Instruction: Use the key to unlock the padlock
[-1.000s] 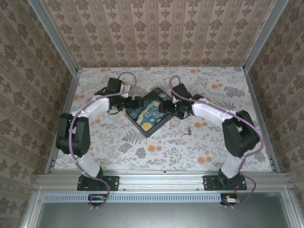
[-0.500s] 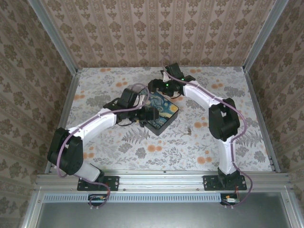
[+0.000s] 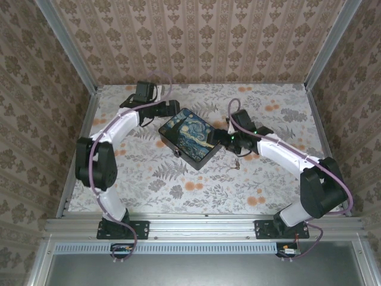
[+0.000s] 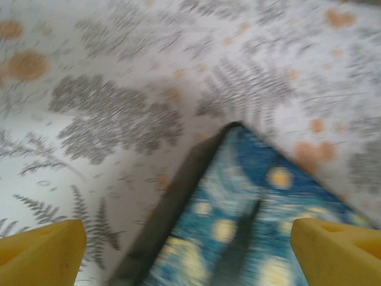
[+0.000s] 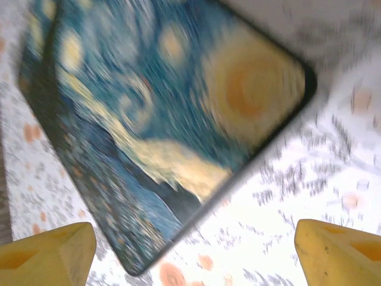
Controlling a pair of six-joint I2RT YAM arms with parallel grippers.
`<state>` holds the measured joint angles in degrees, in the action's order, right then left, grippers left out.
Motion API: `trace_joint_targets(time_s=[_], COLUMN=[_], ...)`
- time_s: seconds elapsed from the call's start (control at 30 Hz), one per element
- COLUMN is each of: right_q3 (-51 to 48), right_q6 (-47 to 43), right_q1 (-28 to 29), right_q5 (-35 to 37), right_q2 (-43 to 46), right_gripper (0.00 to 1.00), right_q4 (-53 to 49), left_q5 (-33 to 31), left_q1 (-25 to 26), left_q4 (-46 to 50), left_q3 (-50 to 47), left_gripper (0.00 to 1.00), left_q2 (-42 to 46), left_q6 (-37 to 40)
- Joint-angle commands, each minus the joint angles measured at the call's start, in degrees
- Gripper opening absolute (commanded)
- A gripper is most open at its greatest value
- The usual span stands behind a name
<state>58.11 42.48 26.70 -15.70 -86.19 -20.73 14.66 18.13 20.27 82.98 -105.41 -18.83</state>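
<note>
1. Your left gripper [image 3: 172, 108] is at the far-left corner of the painted box [image 3: 191, 137]. In the left wrist view its yellow fingertips [image 4: 41, 250] stand at opposite edges, with the box corner showing between them. The jaws are wide apart and hold nothing.
2. Your right gripper [image 3: 228, 138] is just beside the box's right corner. In the right wrist view its jaws are also spread wide and empty, above the box lid.
3. The box lies flat on the flowered counter [image 3: 178, 185], turned like a diamond, between your two grippers.
4. The key [image 3: 236, 162] is a tiny dark piece lying on the counter, on the near side of your right gripper. It is apart from the box and nothing touches it. It is small, but you can make out its key shape.
5. Both wrist views are blurred.
</note>
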Motion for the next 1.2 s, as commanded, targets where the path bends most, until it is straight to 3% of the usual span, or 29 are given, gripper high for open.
trace_joint_targets(time_s=[0.0,0.2,0.33,0.5,0.63,0.77,1.0,1.17], right_q3=[-1.2,4.9,15.9,27.9,31.3,32.6,41.8,46.0], right_q6=[5.5,5.7,0.3,-7.9,-11.2,-11.8,-8.5,-9.1], right_q1=[2.1,2.9,1.8,1.0,0.5,-1.3,-2.3,-2.8], right_q5=[1.7,-1.3,-1.0,2.1,0.7,-6.8,-18.4,-16.5], right_q2=[0.7,-7.4,-14.3,-22.2,-26.3,-29.1,-35.7,-37.8], right_gripper=[0.87,0.87,0.87,0.87,0.88,0.88,0.87,0.87], right_q4=[3.7,8.9,2.0,-7.8,-7.3,0.6,7.5,3.2], left_q5=[4.1,11.4,14.6,13.0,8.8,8.9,8.5,7.1], left_q1=[-0.8,-1.1,-0.9,2.4,4.9,7.0,9.4,10.5], left_q4=[-1.9,-4.5,-6.2,-8.2,-7.0,-5.1,-2.6,-2.5], left_q3=[0.1,-7.3,-17.1,-30.6,-36.1,-35.7,-31.3,-28.0], left_gripper=[0.97,0.97,0.97,0.97,0.97,0.98,0.98,0.97], left_q2=[-2.2,1.7,9.1,20.3,26.5,28.8,23.5,19.8], left_q6=[4.2,2.5,0.3,-4.3,-9.3,-9.4,-7.4,-7.9])
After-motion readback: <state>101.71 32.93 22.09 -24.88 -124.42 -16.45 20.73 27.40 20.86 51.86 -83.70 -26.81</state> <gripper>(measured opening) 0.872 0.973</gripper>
